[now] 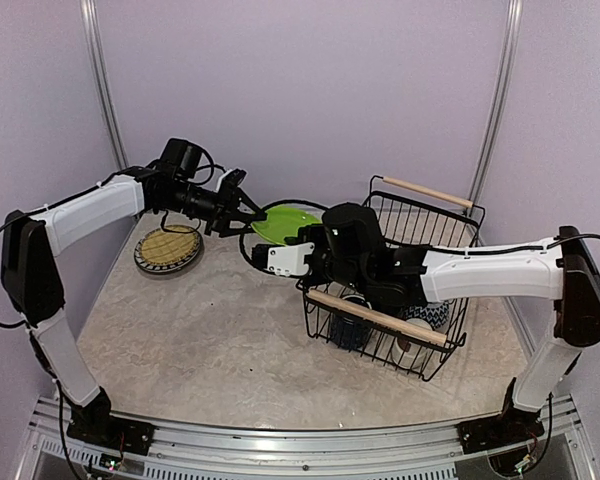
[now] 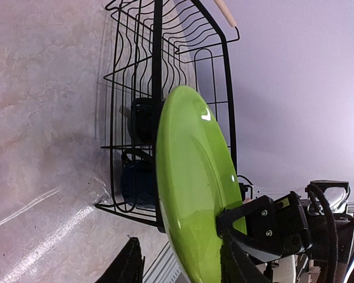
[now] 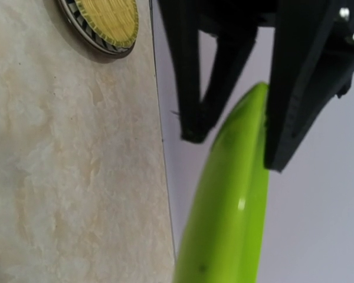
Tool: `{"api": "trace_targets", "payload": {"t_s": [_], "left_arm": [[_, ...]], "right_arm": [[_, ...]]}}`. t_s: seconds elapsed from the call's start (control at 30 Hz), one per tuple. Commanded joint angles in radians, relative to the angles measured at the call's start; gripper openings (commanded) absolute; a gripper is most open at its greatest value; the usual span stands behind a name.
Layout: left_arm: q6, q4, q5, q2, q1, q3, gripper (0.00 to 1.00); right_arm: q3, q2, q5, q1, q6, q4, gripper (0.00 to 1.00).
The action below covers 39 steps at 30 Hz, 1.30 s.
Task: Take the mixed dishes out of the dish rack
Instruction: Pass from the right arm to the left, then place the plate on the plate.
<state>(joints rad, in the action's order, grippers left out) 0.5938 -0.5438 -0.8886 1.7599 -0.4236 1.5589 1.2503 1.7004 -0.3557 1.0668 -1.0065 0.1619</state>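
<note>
Black wire, the dish rack [image 1: 400, 325] stands on the table with dishes inside, a dark blue mug [image 2: 138, 180] among them. Just left of the rack, the lime green plate [image 1: 285, 222] hangs tilted in mid-air, clear of the table. The right gripper [image 2: 239, 224] is clamped on its rim. The left gripper [image 1: 248, 212] straddles the rim farthest from the rack, jaws wide, gripping nothing. If the right one lets go before the left closes, the glossy plate would likely drop. Both wrist views show the gap between finger and rim.
</note>
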Motion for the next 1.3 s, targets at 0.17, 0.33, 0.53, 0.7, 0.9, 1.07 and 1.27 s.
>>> {"api": "trace_targets", "payload": {"t_s": [0.17, 0.33, 0.53, 0.7, 0.9, 1.07, 1.27], "left_arm": [[-0.035, -0.057, -0.039, 0.059, -0.041, 0.05, 0.25], [-0.052, -0.067, -0.032, 0.066, -0.065, 0.055, 0.12], [-0.071, -0.052, 0.006, 0.03, -0.063, 0.042, 0.0], [-0.067, 0.003, 0.04, -0.033, -0.044, -0.002, 0.0], [-0.031, 0.09, 0.08, -0.114, 0.035, -0.07, 0.0], [0.012, 0.087, 0.181, -0.161, 0.158, -0.095, 0.0], [0.072, 0.018, 0.286, -0.14, 0.331, -0.087, 0.0]], "right_arm": [[-0.015, 0.006, -0.02, 0.012, -0.004, 0.104, 0.0], [-0.018, 0.004, -0.018, 0.013, 0.009, 0.095, 0.0], [-0.039, -0.009, -0.034, 0.014, 0.039, 0.098, 0.16], [-0.104, -0.074, -0.006, 0.013, 0.103, 0.155, 0.73], [-0.154, -0.128, -0.032, 0.013, 0.161, 0.189, 1.0], [-0.166, -0.155, -0.109, 0.004, 0.248, 0.188, 1.0], [-0.126, -0.159, -0.299, -0.035, 0.448, 0.143, 1.0]]}}
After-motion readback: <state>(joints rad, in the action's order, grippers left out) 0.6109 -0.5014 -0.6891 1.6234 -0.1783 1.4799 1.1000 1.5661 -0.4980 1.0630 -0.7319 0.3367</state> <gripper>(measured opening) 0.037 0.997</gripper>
